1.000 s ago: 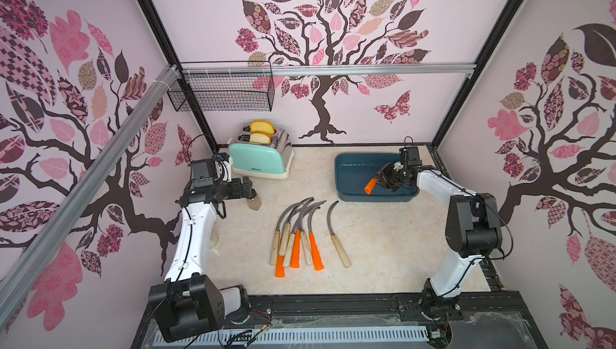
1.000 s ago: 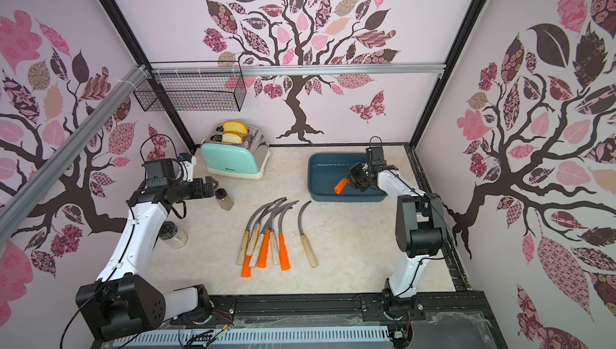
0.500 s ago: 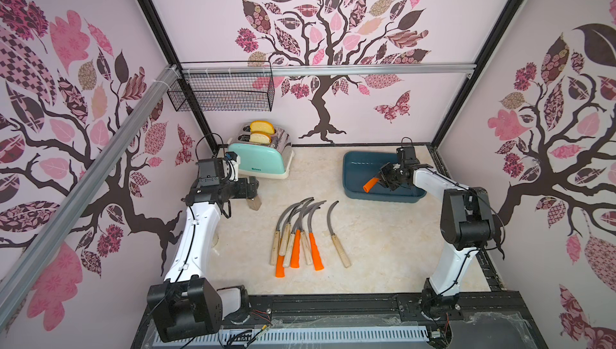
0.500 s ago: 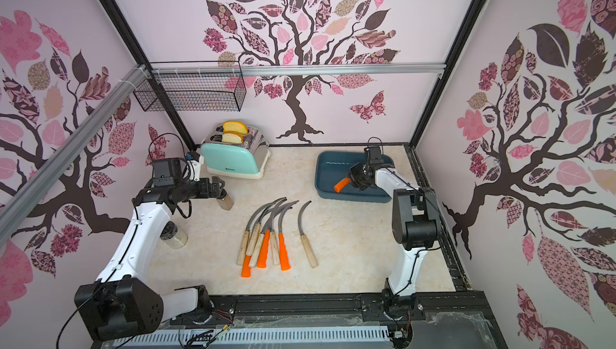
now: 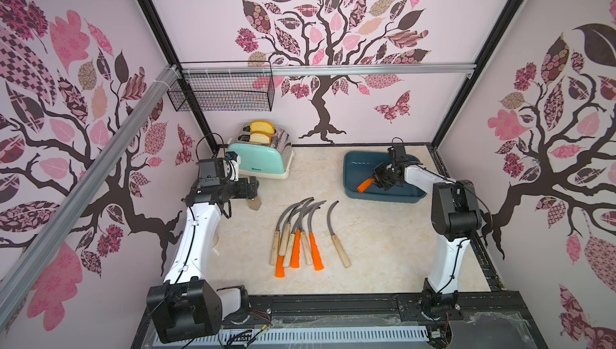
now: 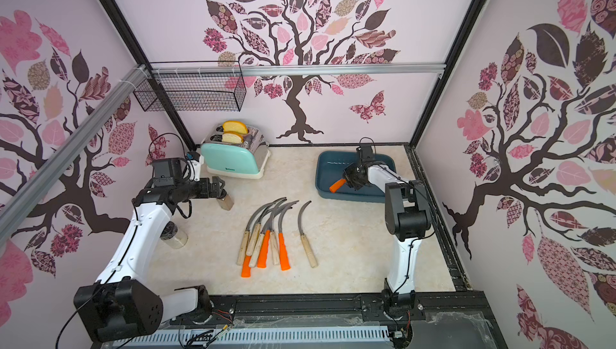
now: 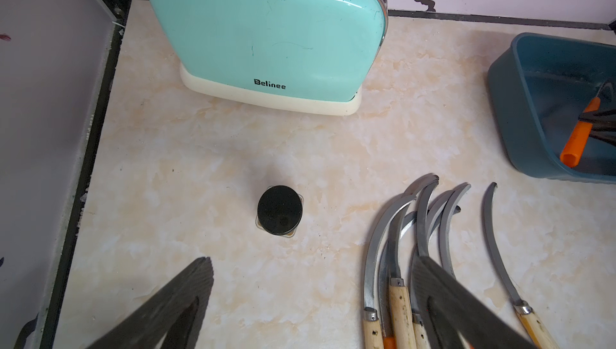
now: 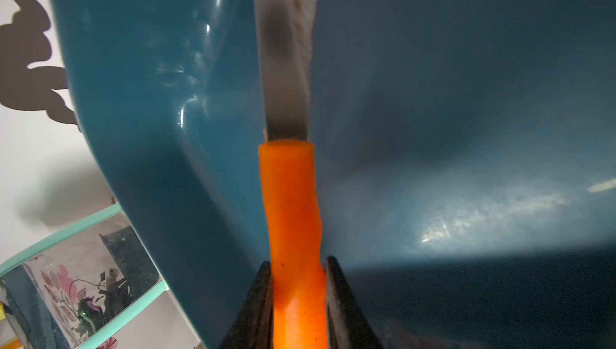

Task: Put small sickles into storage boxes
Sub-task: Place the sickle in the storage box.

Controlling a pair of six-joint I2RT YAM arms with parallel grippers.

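Sickles (image 5: 296,230) lie fanned in a cluster on the middle of the desk (image 5: 383,257) in both top views, handles orange or pale wood, blades toward the back wall. A lone sickle (image 5: 335,230) lies just beside them, apart. At the back right sits the tray (image 5: 358,164). Over it the right claw (image 5: 380,180) is clamped on an orange-handled sickle (image 5: 365,185), whose handle end points toward the cluster. The left claw (image 6: 218,185) hangs above a jar (image 6: 226,202), near the toaster (image 6: 233,160).

From the left wrist, the left claw (image 7: 313,264) is spread wide with nothing between its fingers (image 7: 186,290). The black-lidded jar (image 7: 280,210) stands below it, between the toaster (image 7: 266,30) and the sickles (image 7: 400,247). The held sickle (image 7: 578,137) shows inside the tray (image 7: 513,97).

From the right wrist, the right claw (image 8: 296,280) pinches the orange handle from both sides, and the grey blade of the sickle (image 8: 290,197) reaches on along the tray (image 8: 466,97) interior. Whether the blade touches the tray floor I cannot tell.
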